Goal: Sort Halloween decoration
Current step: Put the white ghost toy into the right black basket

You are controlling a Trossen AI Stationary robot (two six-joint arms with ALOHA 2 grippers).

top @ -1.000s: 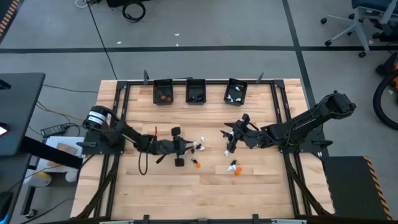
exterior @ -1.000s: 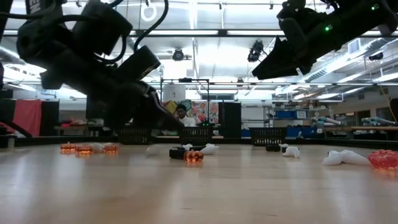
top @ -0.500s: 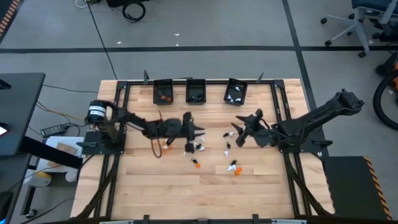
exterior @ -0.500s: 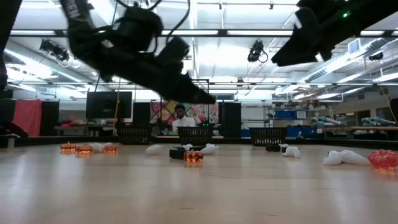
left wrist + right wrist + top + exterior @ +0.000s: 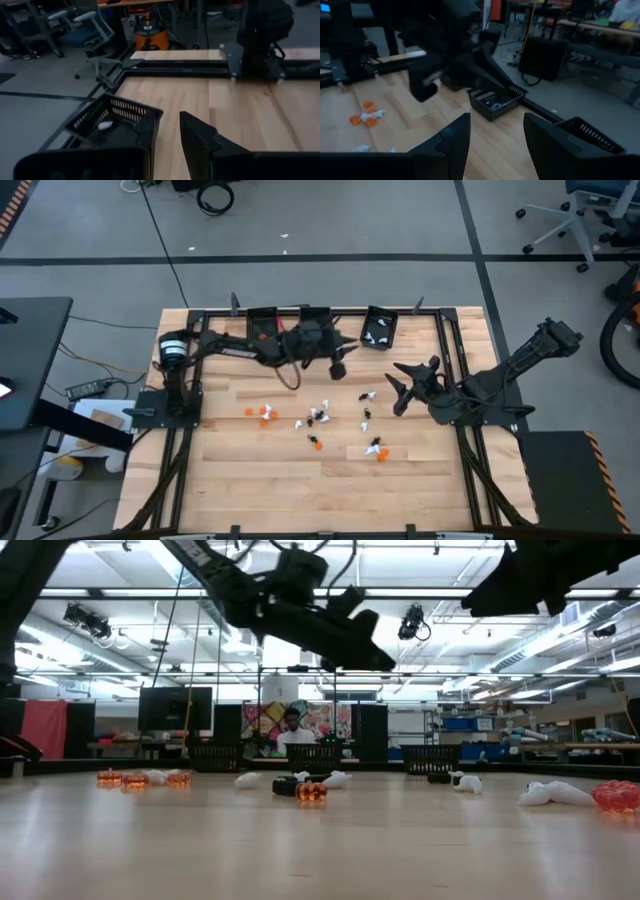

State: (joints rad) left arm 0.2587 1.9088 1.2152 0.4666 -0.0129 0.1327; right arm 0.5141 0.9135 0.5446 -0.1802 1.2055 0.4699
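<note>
The Halloween decoration is a scatter of tiny orange, black and white trinkets (image 5: pixel 320 418) lying on the wooden table; they also show in the low view (image 5: pixel 310 790). Three small black bins stand along the far edge: left (image 5: pixel 262 328), middle (image 5: pixel 312 315) and right (image 5: pixel 380 327). My left gripper (image 5: pixel 345 352) is closed on a trinket, up in the air between the middle and right bins; its wrist view (image 5: pixel 167 132) shows the right bin (image 5: pixel 107 125) with a white trinket inside. My right gripper (image 5: pixel 398 387) is open and empty, raised to the right of the scatter, as its wrist view (image 5: pixel 495 135) shows.
A dark metal frame (image 5: pixel 200 330) runs round the table's edges. Orange trinkets (image 5: pixel 255 412) lie at the scatter's left end. My left arm (image 5: pixel 240 348) spans the far left of the table. Bare wood (image 5: pixel 300 490) lies toward the near edge.
My left gripper has risen from the trinkets at the table's middle left and swung toward the far edge and right, ending by the middle and right bins. Orange trinkets it had covered now show. My right gripper has drawn back toward the right edge.
</note>
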